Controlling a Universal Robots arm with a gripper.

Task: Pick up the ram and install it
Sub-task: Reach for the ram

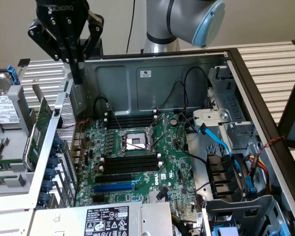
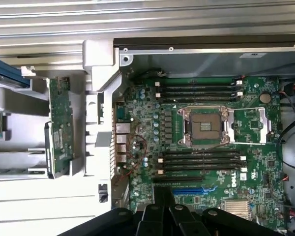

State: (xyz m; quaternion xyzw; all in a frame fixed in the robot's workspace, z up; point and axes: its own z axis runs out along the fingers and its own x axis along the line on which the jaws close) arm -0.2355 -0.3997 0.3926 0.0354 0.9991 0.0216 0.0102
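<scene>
The ram is a long, narrow green board that leans in a grey holder just outside the open computer case, on the exterior view's left. My black gripper hangs shut with nothing in it, above the case's back-left corner. It is higher than the ram and a little to its right in the exterior view. On the motherboard, black memory slots lie on both sides of the processor socket. No stick stands in them.
A hard drive and grey trays lie outside the case on the exterior view's left. The power supply fills the near edge. Blue and black cables and drive bays crowd the exterior view's right. The case's back wall stands behind the board.
</scene>
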